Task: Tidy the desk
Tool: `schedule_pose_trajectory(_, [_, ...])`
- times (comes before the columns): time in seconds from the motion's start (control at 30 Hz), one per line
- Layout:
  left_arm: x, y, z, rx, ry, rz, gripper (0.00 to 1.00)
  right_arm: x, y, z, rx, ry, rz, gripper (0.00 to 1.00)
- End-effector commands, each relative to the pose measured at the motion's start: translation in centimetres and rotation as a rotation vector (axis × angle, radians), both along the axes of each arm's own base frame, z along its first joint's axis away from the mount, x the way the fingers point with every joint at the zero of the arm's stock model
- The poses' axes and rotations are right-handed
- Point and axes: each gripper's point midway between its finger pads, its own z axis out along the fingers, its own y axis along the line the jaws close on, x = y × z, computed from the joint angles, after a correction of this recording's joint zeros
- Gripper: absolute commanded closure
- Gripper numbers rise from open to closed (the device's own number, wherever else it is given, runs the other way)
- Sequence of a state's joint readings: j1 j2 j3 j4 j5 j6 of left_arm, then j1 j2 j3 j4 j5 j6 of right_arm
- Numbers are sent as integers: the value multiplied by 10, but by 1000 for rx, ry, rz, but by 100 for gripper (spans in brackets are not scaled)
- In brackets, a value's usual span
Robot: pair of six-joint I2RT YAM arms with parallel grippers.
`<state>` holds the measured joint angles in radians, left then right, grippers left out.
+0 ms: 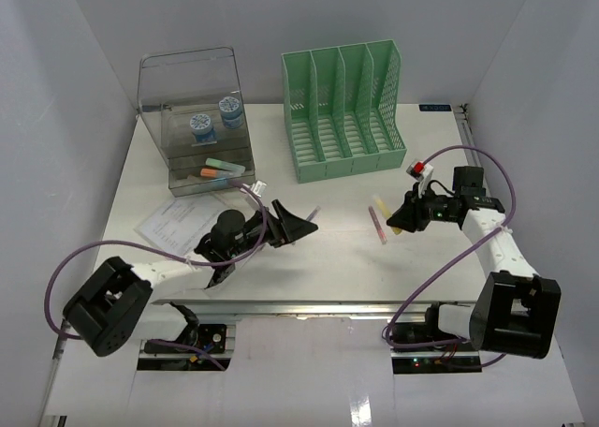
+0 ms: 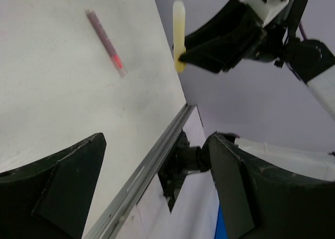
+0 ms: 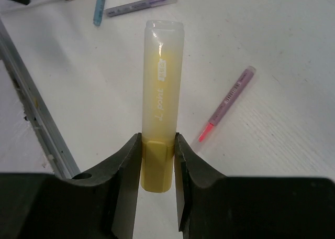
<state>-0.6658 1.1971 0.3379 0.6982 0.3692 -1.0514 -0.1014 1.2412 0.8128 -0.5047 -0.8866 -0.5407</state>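
- Yellow highlighter point(image 3: 162, 92) clamped by its base in the right claw point(image 3: 157, 147), over the white tabletop point(image 1: 337, 258).
- Left claw point(image 2: 157, 139) gapes wide, empty.
- Tabletop spreads beneath both arms, its metal rail point(image 1: 309, 305) nearest them.

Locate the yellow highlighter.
Right of centre in the top view: the yellow highlighter is clamped in the jaws of the right gripper, beside the pink pen on the desk.

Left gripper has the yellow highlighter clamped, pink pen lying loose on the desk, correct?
Not the left: the right gripper clamps the yellow highlighter, as the right wrist view shows. The pink pen does lie loose on the desk.
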Motion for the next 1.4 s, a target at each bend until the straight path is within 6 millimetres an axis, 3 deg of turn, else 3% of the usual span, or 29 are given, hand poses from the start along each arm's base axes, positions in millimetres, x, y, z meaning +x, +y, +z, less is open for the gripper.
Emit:
schedule_pose_trajectory(0.0, [33,-51,53,-125,-154,37,12,-30,20,18,55,-67,151,92])
schedule_pose_trajectory(0.17, [46,-107,47,-138,-137,-11,19,-42,26,22,71,-66,156,92])
schedule_pose_trajectory(0.4, [50,-154,40,-120,-139,-56,22,-44,33,26,102,-66,168,92])
schedule_pose_trajectory(0.53, [52,-166,41,-108,-151,-64,23,-45,35,29,115,-67,173,92])
schedule_pose_trajectory(0.67, [51,-173,40,-110,-149,-78,32,-45,37,30,116,-69,177,92])
schedule_pose_trajectory(0.97, [48,-177,23,-97,-94,-94,68,-43,41,35,123,-83,180,89])
schedule_pose_trajectory(1.07, [48,-176,19,-88,-87,-91,74,-44,41,34,122,-82,182,77])
schedule_pose_trajectory(1.2, [51,-167,16,-58,-76,-46,86,-46,40,33,106,-104,196,32])
schedule_pose_trajectory(1.23, [52,-163,14,-47,-69,-27,89,-46,40,34,102,-111,195,28])
schedule_pose_trajectory(1.3, [61,-145,10,-23,-54,47,93,-46,39,35,88,-131,192,19])
schedule_pose_trajectory(1.37, [69,-114,-10,16,6,126,97,-45,37,38,74,-155,189,15])
